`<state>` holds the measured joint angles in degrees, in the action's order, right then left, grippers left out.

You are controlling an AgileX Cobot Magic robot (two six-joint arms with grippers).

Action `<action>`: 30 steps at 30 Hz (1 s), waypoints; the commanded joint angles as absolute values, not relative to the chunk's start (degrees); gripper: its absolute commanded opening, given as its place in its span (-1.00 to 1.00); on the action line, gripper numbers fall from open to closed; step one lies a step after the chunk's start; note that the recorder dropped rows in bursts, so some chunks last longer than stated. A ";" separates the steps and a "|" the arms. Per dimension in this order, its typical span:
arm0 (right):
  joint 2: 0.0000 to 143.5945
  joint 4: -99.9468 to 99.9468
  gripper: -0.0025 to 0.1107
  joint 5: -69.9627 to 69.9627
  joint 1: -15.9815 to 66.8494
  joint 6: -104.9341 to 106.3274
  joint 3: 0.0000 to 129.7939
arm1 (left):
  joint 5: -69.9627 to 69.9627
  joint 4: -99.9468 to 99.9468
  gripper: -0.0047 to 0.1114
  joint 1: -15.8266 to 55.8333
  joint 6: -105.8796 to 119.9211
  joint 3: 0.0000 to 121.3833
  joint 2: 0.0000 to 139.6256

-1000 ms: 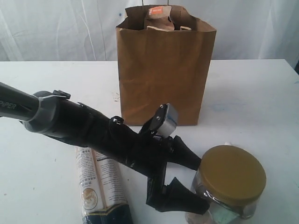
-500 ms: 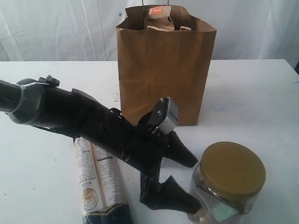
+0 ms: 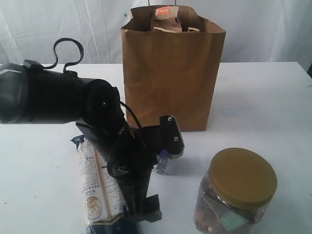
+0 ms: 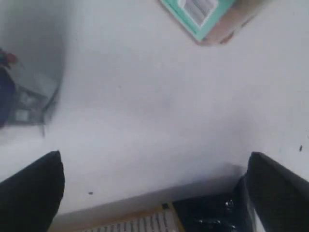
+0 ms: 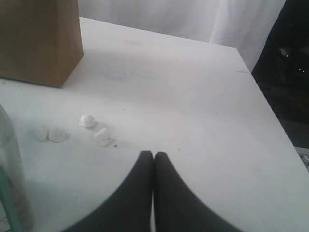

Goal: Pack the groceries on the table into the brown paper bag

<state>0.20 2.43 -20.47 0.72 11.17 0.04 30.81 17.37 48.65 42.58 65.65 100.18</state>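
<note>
Table [image 3: 263,97] carries the brown paper bag [image 3: 173,78], upright at 12 o'clock in the exterior view, with the brown pouch with orange label [image 3: 165,17] poking out of its open top. The yellow-lidded clear jar [image 3: 239,187] stands at 5 o'clock, well apart from the bag. The long cream-black packet [image 3: 97,185] lies flat at 7 o'clock, its length running roughly 12 to 6.

The left arm extends from 9 o'clock. The left gripper [image 4: 155,159] points down over the packet with its jaws spread wide and nothing clamped. Its fingers [image 4: 29,193] sit either side of the packet's cream-to-black section; cannot tell if they touch it. A small bluish item [image 3: 163,163] just beside the wrist is mostly hidden and unidentifiable.

The right gripper [image 5: 153,162] is pressed closed and empty, well above bare table. A few small white lumps [image 5: 87,121] lie near it, between it and the bag.
</note>
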 commanded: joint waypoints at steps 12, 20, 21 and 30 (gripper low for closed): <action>0.00 2.07 -0.96 -20.07 1.10 11.73 0.00 | 8.80 5.54 0.88 56.19 23.09 56.04 94.62; 0.00 2.07 -0.96 -20.07 1.10 11.73 0.00 | -34.07 0.00 0.88 62.66 26.59 41.23 94.62; 0.00 2.07 -0.96 -20.07 1.10 11.73 0.00 | -36.50 -0.89 0.88 62.66 24.50 40.27 94.62; 0.00 2.07 -0.96 -20.07 1.10 11.73 0.00 | -28.02 -19.05 0.88 60.65 8.71 39.32 94.62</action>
<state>0.20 2.43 -20.47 0.72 11.17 0.04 -30.94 -10.37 60.90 14.74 39.03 95.21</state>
